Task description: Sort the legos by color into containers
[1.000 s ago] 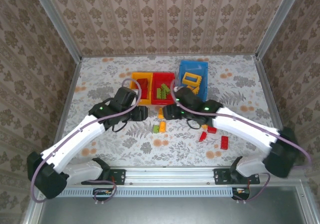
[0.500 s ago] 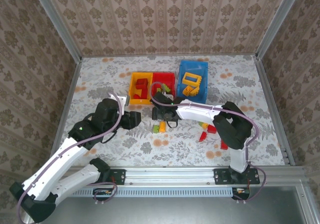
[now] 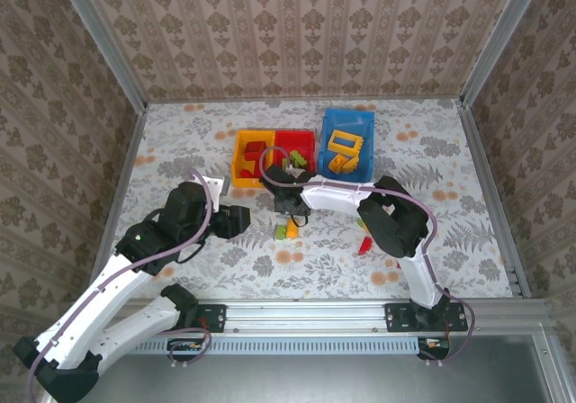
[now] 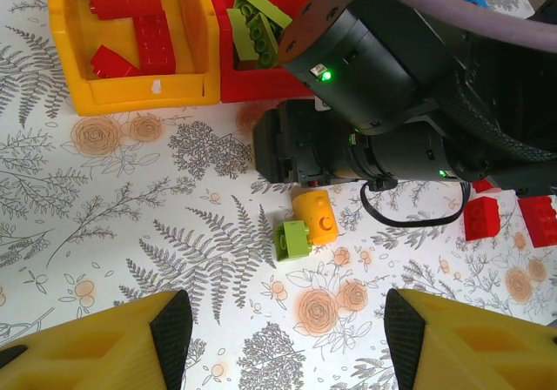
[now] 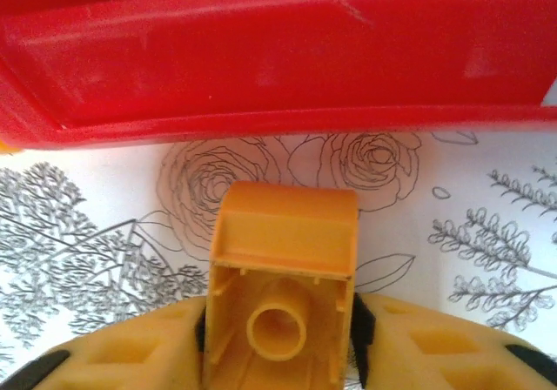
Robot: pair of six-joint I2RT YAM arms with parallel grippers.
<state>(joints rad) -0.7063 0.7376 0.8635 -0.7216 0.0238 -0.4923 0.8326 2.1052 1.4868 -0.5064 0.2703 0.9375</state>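
here, the right fingers (image 5: 122,351) are clamped on an orange-yellow plastic lego brick (image 5: 283,277), just in front of the red rectangular plastic bin (image 5: 261,68).
the brick's hollow underside faces the wrist camera, with the flower-printed counter (image 5: 452,216) behind it. the left fingers (image 4: 96,346) are spread wide and empty over the counter, near a second orange-yellow brick (image 4: 315,218) touching a lime green plastic brick (image 4: 293,239). red bricks (image 4: 155,42) lie in the orange-yellow plastic bin (image 4: 130,90).

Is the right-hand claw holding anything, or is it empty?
Holding: in its wrist camera, an orange-yellow brick sits pinched between the two fingers of the right gripper.
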